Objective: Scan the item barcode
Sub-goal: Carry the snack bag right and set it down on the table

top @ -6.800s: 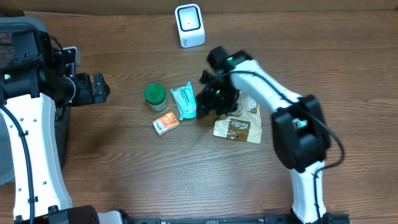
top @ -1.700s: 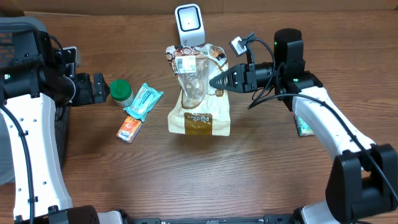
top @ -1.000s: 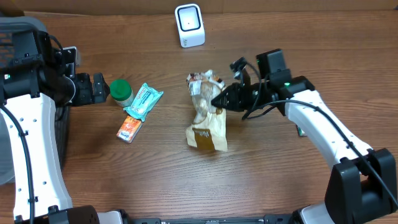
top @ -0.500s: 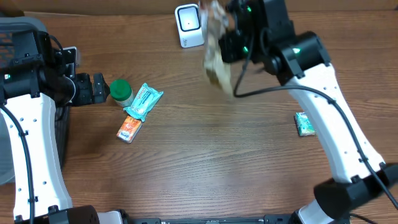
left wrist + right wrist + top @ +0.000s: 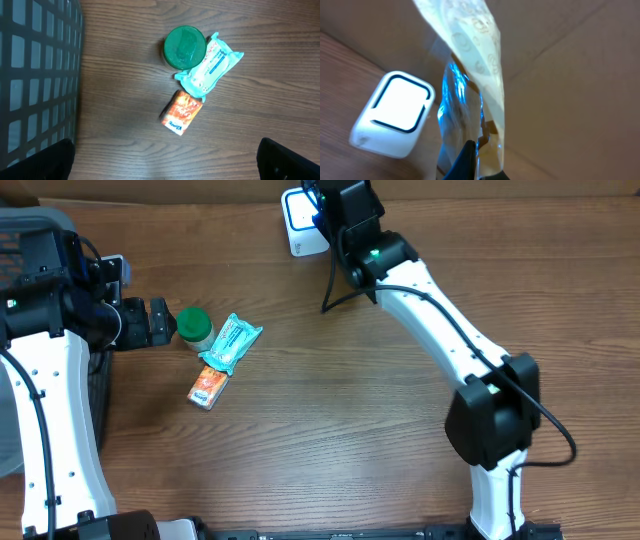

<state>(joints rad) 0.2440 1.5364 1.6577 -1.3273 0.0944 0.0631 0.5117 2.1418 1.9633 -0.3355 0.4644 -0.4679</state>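
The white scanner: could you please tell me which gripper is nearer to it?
Right. The right gripper holds a bag just beside the scanner; the left gripper hangs far off by the green-lidded jar.

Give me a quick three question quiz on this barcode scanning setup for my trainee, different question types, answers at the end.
1. True or false: the right gripper is shut on the crinkly bag.
2. Which item sits nearest the left gripper? A) green-lidded jar B) orange box C) white scanner
3. Fill in: the left gripper's jaws stand ____.
Key: 1 true; 2 A; 3 open.
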